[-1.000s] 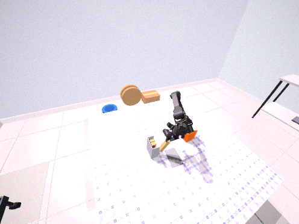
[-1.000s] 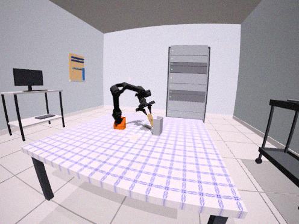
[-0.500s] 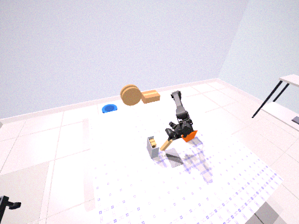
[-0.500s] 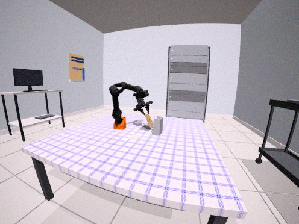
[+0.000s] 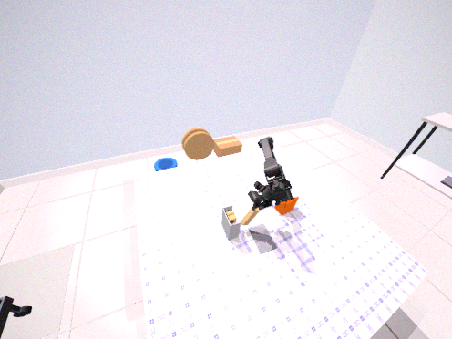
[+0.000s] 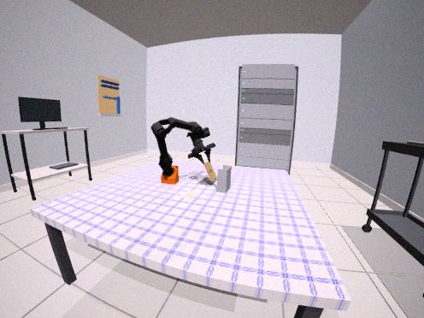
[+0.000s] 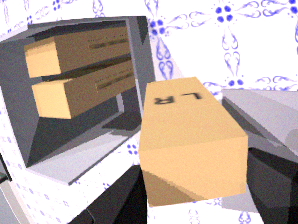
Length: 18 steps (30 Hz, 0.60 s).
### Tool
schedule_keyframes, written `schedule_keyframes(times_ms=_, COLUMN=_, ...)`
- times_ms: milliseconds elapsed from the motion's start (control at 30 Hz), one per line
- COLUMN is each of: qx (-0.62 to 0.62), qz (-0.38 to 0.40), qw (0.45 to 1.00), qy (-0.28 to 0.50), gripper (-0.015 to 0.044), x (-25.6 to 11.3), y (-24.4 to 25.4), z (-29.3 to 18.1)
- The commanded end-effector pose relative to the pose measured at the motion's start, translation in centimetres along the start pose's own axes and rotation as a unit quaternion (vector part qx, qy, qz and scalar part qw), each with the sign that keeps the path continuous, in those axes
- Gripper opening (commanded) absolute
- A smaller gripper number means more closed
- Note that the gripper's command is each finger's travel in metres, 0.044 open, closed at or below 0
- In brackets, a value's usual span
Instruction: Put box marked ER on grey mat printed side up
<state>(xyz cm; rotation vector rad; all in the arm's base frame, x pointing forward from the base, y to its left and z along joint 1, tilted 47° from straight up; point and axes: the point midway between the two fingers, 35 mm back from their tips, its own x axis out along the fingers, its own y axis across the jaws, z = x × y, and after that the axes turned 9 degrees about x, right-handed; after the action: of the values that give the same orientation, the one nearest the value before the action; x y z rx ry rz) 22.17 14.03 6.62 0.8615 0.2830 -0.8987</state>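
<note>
Only the wrist view shows LR, inverted, on the QSFP-100G box (image 5: 250, 217) (image 6: 210, 172) (image 7: 192, 122) clamped in the part-open pincer (image 5: 257, 206) (image 6: 206, 159) (image 7: 194, 167). At its ten o'clock, two boxes (image 5: 231, 216) (image 7: 52, 101) stand in the grey bin (image 5: 231, 231) (image 6: 223, 181) (image 7: 14, 100); which is ER, I cannot tell.

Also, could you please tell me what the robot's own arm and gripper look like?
The robot arm is black, with slim, jointed segments. Its black parallel-jaw gripper has two dark fingers. I can make out no markings or cables.
</note>
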Motion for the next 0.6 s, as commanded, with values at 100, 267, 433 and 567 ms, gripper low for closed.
schedule_keyframes(times_ms=100, qx=-0.001, qz=0.001, qw=1.000, qy=-0.001, gripper=0.0151, x=0.0, y=0.3, z=1.4)
schedule_keyframes(times_ms=267, qx=-0.001, qz=0.001, qw=1.000, qy=-0.001, gripper=0.0151, x=0.0, y=0.4, z=2.3)
schedule_keyframes(times_ms=433, qx=-0.002, qz=0.002, qw=1.000, qy=-0.002, gripper=0.0151, x=0.0, y=0.5, z=3.1)
schedule_keyframes(times_ms=567, qx=-0.002, qz=0.002, qw=1.000, qy=-0.002, gripper=0.0151, x=0.0, y=0.5, z=3.7)
